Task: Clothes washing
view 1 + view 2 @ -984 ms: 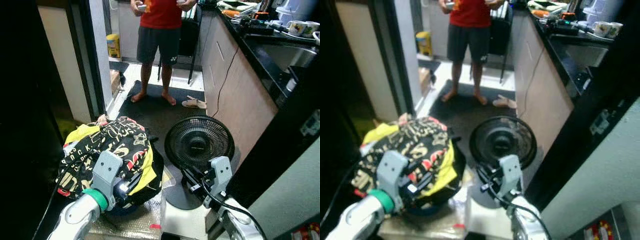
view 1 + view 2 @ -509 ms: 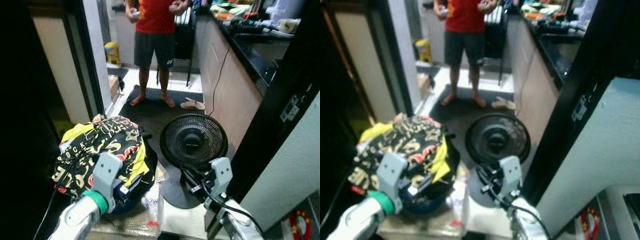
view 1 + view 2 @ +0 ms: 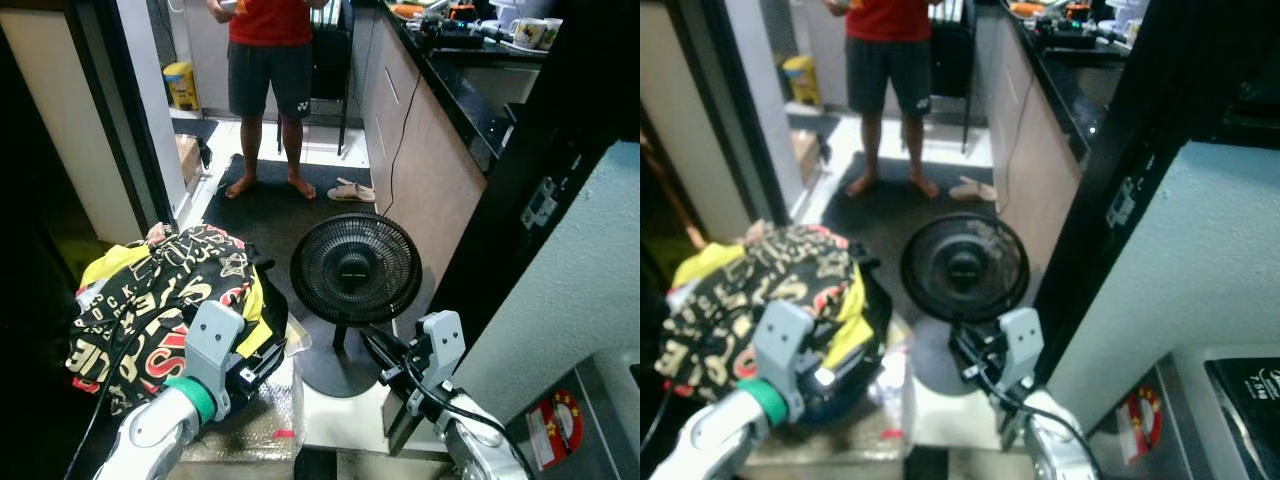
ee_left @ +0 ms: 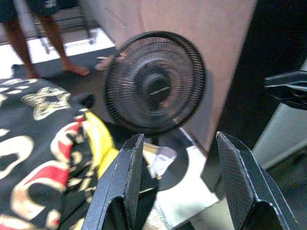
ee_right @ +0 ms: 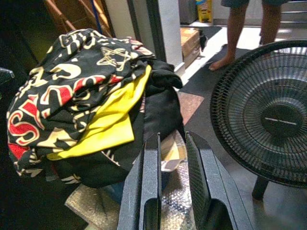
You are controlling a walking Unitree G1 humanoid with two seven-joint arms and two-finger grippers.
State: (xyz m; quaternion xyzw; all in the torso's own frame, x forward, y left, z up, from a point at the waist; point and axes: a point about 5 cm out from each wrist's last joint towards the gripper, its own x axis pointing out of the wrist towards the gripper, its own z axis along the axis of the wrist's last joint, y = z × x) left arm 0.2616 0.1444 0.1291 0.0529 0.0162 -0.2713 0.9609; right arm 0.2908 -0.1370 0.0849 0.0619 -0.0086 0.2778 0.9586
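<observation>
A heap of clothes (image 3: 160, 300), black with gold and red print plus a yellow piece, is piled on a dark tub at my lower left. My left gripper (image 3: 262, 362) hovers open beside the heap's right edge, not touching it; the left wrist view has its fingers (image 4: 120, 187) wide apart, with the clothes (image 4: 38, 158) off to one side. My right gripper (image 3: 372, 342) is low in front of me near the fan's base, its fingers (image 5: 151, 182) close together with nothing between them. The right wrist view looks toward the clothes (image 5: 81, 96).
A black floor fan (image 3: 355, 268) stands between my grippers on the dark mat. A person (image 3: 268, 60) in a red shirt stands barefoot further back, slippers (image 3: 350, 192) beside them. A kitchen counter (image 3: 440, 110) runs along the right; a grey appliance top with a red sticker (image 3: 552, 428) sits at lower right.
The whole view has swung right and pulled back, bringing the grey appliance and pale wall into view. Both arms keep their pose; the clothes and fan stay put.
</observation>
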